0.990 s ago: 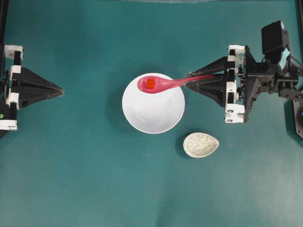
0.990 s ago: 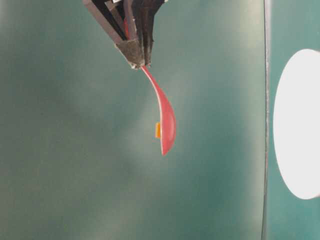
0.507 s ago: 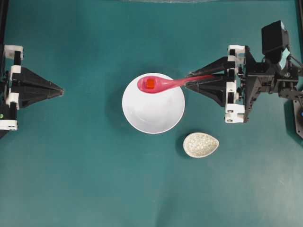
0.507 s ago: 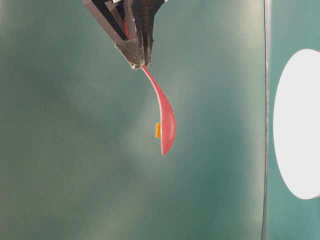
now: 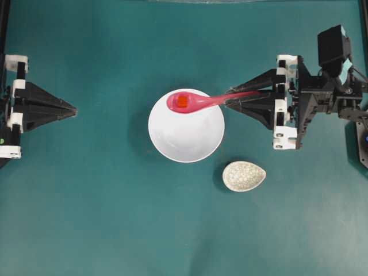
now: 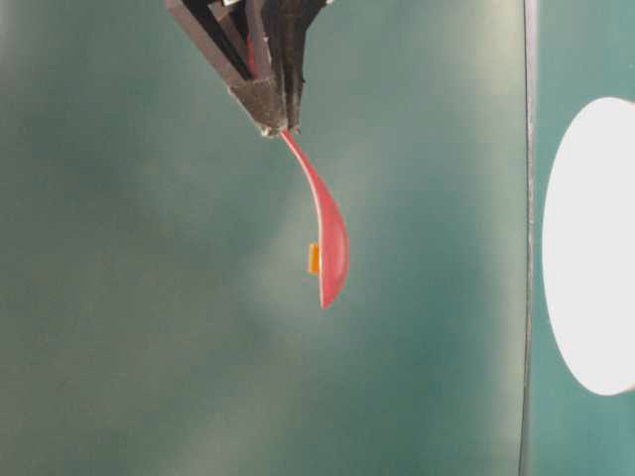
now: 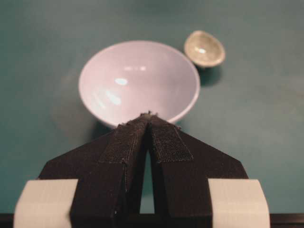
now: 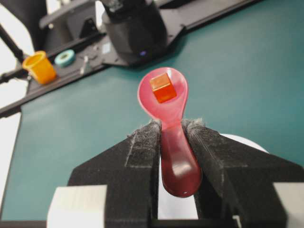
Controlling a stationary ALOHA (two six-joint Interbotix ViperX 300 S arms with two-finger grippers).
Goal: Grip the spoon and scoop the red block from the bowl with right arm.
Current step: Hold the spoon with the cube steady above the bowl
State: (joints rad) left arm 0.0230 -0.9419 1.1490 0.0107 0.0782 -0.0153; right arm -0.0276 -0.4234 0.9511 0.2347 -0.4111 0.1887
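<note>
1. The pink-red soup spoon (image 5: 201, 102) is pinched by its handle between the fingers of the right gripper (image 5: 233, 98) — lifted above the white bowl (image 5: 186, 138).
2. The red block (image 8: 162, 87) is carried in the spoon's scoop, over the bowl's far rim in the overhead view.
3. The left gripper (image 7: 148, 116) is seen pressed together, well apart from the bowl.
4. A speckled oval dish (image 5: 244, 176) is set just beside the bowl on the teal table (image 5: 103, 218).

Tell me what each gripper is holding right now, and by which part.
The right gripper holds the spoon by its handle, the red block sitting in its scoop. The left gripper is shut and holds nothing.
</note>
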